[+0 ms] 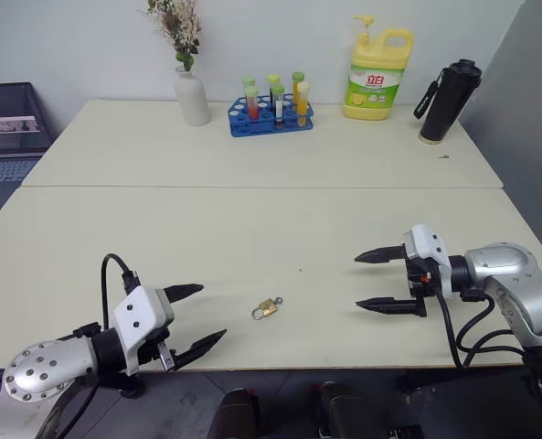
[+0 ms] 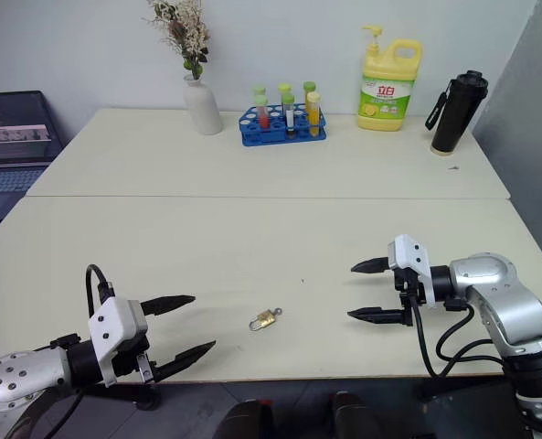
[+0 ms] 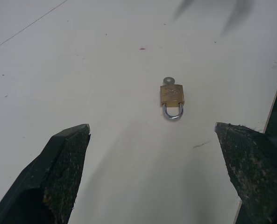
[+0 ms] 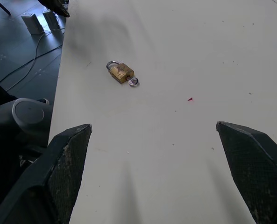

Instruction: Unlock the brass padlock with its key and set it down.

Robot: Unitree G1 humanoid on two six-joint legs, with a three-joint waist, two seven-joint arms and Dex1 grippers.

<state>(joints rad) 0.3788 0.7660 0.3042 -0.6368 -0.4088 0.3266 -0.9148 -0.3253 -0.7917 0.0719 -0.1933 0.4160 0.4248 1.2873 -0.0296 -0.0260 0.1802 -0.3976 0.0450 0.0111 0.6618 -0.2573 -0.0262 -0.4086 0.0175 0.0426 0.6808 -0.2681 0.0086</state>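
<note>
Near the front edge of the cream table (image 1: 252,229), between my two arms, the brass padlock (image 1: 263,311) is lying flat on the surface, touching neither gripper. Its key (image 1: 276,301) is sticking out of the lock body on the side away from the shackle, and I am seeing only its small round head; the blade is hidden inside the lock. From the head camera the pair is too small for me to tell whether the shackle is latched. From the left wrist camera the silver shackle appears seated in the body, though I cannot be sure it is locked.

I am holding the left gripper (image 1: 197,318) over the table near its front edge, to the left of the padlock, with its two black fingers spread wide and nothing between them. I am holding the right gripper (image 1: 380,282) over the table to the right of the padlock, pointing toward it, fingers likewise spread wide and empty. Both wrist cameras are cutting off the fingers at the bottom of their pictures, so only the tips are showing.

At the far side of the table a white vase (image 1: 193,96) with dried flowers, a blue rack of test tubes (image 1: 271,114), a yellow detergent bottle (image 1: 378,78) and a black flask (image 1: 444,102) are standing in a row. A laptop (image 1: 10,137) is being cropped by the left border
</note>
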